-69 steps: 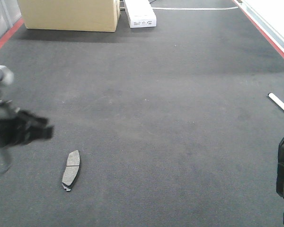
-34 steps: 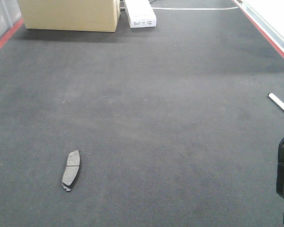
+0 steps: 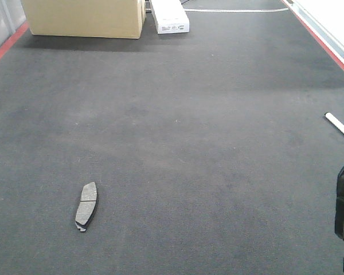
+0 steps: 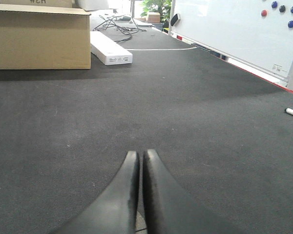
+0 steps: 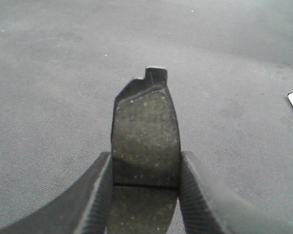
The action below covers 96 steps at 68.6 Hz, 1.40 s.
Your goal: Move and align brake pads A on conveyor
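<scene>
The right claw [image 5: 145,160] is held over the belt [image 5: 49,73], pinching a pad [image 5: 145,126] by its long edges, notched end pointing forward. The left claw [image 4: 140,163] sits high and level, fingers pressed together on nothing, aimed along the belt toward the box [image 4: 39,36] at the far end. A second pad [image 3: 86,206] lies flat, well away from the box, on the side of the red strip [image 3: 6,46]. Open belt stretches between it and the box. A marker [image 3: 339,126] lies far right of the box, near the opposite edge.
</scene>
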Tool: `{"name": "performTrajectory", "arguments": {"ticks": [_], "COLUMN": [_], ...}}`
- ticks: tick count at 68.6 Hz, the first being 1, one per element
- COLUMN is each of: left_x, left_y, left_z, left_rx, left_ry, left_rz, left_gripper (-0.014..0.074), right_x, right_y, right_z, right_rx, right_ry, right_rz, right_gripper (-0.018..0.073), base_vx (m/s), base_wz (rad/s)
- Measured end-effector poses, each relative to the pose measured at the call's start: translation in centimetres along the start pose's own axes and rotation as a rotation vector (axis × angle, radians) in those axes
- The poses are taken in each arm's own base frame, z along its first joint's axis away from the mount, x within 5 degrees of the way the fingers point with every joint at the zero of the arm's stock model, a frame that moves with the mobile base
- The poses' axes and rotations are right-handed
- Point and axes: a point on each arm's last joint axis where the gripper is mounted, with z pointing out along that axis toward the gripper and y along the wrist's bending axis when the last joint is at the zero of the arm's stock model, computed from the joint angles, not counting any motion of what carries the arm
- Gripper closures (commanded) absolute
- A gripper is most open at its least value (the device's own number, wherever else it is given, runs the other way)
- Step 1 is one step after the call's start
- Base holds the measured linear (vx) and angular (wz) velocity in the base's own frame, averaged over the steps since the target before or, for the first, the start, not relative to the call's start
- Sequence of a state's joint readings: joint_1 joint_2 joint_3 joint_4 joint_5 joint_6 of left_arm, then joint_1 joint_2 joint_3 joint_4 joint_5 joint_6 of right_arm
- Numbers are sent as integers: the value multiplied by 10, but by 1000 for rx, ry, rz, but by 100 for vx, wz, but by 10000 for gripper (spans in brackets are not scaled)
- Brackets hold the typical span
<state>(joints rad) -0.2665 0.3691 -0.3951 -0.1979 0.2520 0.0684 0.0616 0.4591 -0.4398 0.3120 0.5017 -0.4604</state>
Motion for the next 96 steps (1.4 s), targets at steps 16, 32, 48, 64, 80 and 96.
{"name": "performTrajectory", "arguments": {"ticks": [16,32,48,64,80,96], "left_x": [0,0,0,0,0,0], "left_y": [0,0,0,0,0,0], "left_z": [0,0,0,0,0,0], "left_rx": [0,0,0,0,0,0], "left_ry": [0,0,0,0,0,0], "left_rz": [0,0,0,0,0,1], "left_gripper": [603,603,603,603,603,603], "right_x": [0,-3,-18,-29,-16,-4], "right_y": [0,2,-6,-17,-8,22], "right_z": [0,1,36,111,190,239], "right_rx": [0,-22,-40,-82,-178,-252], "right_ry": [1,-31,90,295,494,624], "right_rz": [0,66,111,235,343,347], "right_gripper": [562,557,541,528,512,504], "base_vx": [0,0,0,0,0,0], "base_wz": [0,0,0,0,0,0]}}
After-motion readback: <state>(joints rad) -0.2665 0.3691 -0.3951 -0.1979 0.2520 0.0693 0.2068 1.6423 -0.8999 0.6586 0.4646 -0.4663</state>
